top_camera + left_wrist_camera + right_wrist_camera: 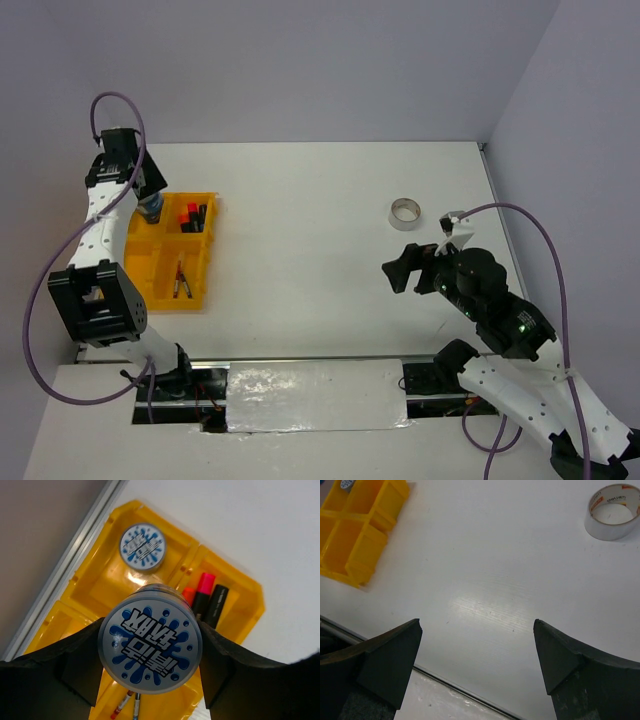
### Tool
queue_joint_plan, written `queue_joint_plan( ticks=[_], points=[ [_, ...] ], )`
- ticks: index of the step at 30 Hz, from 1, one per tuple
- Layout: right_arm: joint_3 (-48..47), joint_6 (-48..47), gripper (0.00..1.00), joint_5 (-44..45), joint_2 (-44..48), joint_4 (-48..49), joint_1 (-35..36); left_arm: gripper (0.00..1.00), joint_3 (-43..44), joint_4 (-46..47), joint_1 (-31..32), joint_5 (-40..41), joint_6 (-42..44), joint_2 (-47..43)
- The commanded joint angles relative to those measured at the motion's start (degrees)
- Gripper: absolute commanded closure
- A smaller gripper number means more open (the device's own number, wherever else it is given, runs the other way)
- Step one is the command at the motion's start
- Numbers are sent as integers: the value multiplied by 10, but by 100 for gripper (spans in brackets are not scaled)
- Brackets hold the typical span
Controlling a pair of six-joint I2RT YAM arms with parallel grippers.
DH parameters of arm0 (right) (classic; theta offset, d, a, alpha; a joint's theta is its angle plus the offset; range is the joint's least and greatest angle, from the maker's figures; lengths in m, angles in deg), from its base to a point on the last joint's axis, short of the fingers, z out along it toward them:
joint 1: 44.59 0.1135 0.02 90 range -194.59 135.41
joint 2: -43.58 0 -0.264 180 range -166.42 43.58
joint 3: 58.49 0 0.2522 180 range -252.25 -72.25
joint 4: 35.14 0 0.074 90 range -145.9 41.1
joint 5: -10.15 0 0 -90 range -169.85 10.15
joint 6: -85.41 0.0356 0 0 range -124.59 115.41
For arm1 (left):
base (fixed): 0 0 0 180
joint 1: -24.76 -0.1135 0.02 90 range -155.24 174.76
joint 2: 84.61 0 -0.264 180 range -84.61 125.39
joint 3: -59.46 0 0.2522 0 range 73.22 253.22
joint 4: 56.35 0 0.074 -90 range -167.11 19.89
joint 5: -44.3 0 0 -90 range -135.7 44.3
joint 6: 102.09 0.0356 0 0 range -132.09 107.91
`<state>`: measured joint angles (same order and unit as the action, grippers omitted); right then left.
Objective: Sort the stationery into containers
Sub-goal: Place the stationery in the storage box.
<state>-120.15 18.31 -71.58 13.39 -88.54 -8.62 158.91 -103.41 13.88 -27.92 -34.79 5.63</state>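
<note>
Roll (150,649) in left tool (150,676), over tray (239,592)

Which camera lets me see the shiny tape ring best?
The right wrist view: the tape ring looks big there, lying flat on the table, with red writing on it. The top view shows it whole but tiny. The left wrist view doesn't show it.

Glossy plastic tray (239,617), smooth table (495,555), tape ring (606,534) perhaps foil
</note>
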Motion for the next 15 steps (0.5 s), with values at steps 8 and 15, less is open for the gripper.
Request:
queue_joint_plan(
  ticks=[8,15],
  points=[
    [15,-28,0,-57,-7,40,-1,100,-38,43,-55,-41,-9,12],
    [6,-26,0,-63,-21,42,-1,98,-18,24,-67,-11,-16,64]
  ],
)
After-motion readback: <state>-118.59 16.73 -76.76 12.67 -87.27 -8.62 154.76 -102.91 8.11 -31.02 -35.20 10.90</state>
